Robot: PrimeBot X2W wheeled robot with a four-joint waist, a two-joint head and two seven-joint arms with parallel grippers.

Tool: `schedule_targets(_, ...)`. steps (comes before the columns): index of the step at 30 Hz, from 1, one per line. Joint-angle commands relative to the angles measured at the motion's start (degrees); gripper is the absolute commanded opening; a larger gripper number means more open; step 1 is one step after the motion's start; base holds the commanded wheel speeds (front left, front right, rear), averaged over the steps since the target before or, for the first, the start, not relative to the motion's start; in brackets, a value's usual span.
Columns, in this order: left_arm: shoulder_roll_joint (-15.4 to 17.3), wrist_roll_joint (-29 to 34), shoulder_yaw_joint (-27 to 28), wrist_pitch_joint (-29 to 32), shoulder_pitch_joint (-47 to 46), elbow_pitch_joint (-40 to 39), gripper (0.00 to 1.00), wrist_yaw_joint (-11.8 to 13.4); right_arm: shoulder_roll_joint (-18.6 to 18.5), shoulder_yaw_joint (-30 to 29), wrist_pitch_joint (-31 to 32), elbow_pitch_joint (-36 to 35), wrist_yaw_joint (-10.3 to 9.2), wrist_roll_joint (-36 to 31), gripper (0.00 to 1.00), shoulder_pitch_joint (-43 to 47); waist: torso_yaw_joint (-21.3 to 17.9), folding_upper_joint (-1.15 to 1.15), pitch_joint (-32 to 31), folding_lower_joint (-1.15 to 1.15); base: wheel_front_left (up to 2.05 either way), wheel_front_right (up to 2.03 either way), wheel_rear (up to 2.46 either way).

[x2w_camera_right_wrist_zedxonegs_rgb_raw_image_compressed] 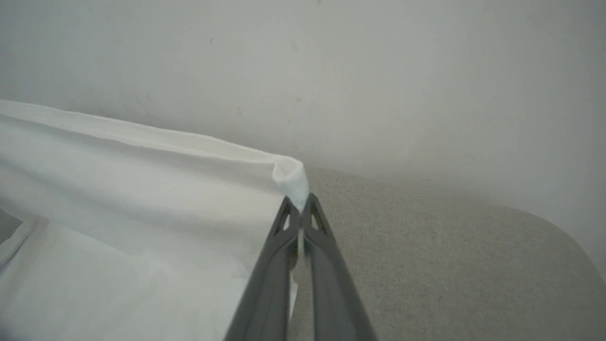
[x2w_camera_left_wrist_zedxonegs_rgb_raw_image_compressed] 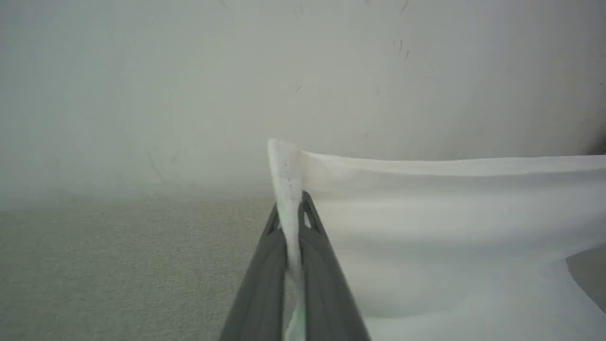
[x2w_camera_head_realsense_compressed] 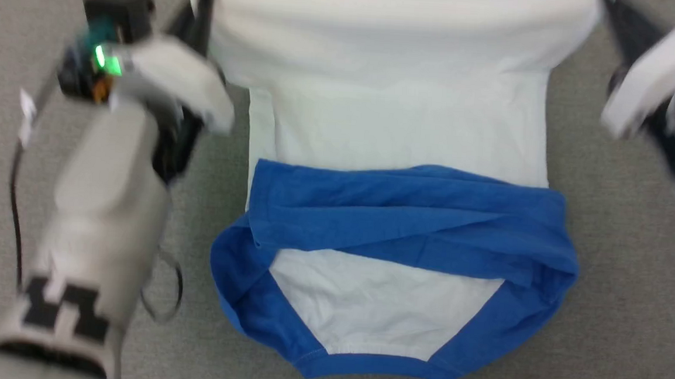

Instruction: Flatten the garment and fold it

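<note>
The garment [x2w_camera_head_realsense_compressed: 399, 135] lies collar-nearest on the grey surface [x2w_camera_head_realsense_compressed: 620, 259], with its blue sleeves [x2w_camera_head_realsense_compressed: 406, 217] crossed over the chest. Farther off, the left gripper [x2w_camera_left_wrist_zedxonegs_rgb_raw_image_compressed: 289, 208] and right gripper [x2w_camera_right_wrist_zedxonegs_rgb_raw_image_compressed: 298, 208] are each clamped tight on a lifted white hem corner. I'd carry both corners nearward level and taut, so the fold lands square.

Right side: bare grey felt-like bench [x2w_camera_head_realsense_compressed: 621, 242] lies open beside the white cotton shirt with blue sleeves [x2w_camera_head_realsense_compressed: 400, 129].
Left side: narrow strip, crowded by the pale left forearm [x2w_camera_head_realsense_compressed: 102, 198] and a black cable [x2w_camera_head_realsense_compressed: 17, 205].
Far end: white hem raised as a sheet between left gripper [x2w_camera_left_wrist_zedxonegs_rgb_raw_image_compressed: 292, 206] and right gripper [x2w_camera_right_wrist_zedxonegs_rgb_raw_image_compressed: 299, 204], jaws pinched on its corners, blocking passage.
Near edge: open bench below the blue neck trim [x2w_camera_head_realsense_compressed: 362, 367].
</note>
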Motion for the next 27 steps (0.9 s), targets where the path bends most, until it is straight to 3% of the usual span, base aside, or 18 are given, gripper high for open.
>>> schedule_targets(1, 0.4, -0.3, 0.2, -0.7, 3.9, -2.1, 0.0, 0.9, -0.5, 0.6, -0.6, -1.6, -0.12, 1.0, 0.0, 3.7, -0.6, 0.0, -4.8, 0.01, 0.0, 0.0, 0.0)
schedule_targets(6, 2.5, -0.9, 0.6, -0.1, 19.6, -13.5, 0.0, 4.8, -2.5, 0.7, -1.5, -8.6, -0.12, 1.9, 0.0, 15.9, -1.4, 0.0, -9.3, 0.01, 0.0, 0.0, 0.0)
schedule_targets(13, 5.3, -3.9, 0.6, 6.2, 40.4, -32.6, 0.0, 9.1, -3.3, -3.8, 0.2, -18.2, -0.12, 0.7, 0.0, 31.3, -2.3, 0.0, -12.7, 0.01, 0.0, 0.0, 0.0)
schedule_targets(16, 6.5, -5.3, -0.9, 10.3, 46.7, -39.0, 0.0, 9.0, -3.1, -8.3, 1.4, -21.7, -0.12, 0.4, 0.0, 38.5, -1.6, 0.0, -13.7, 0.01, 0.0, 0.0, 0.0)
schedule_targets(22, 8.5, -7.2, -2.7, 17.2, 55.6, -46.3, 0.0, 11.0, 0.8, -16.3, 5.6, -28.0, -0.12, -2.5, 0.0, 51.3, -1.6, 0.0, -13.9, 0.01, 0.0, 0.0, 0.0)
schedule_targets(27, 7.8, -8.4, -3.8, 18.7, 58.9, -45.2, 0.0, 11.8, 5.4, -20.3, 7.6, -29.1, -0.12, -4.5, 0.0, 57.6, -1.4, 0.0, -13.8, 0.01, 0.0, 0.0, 0.0)
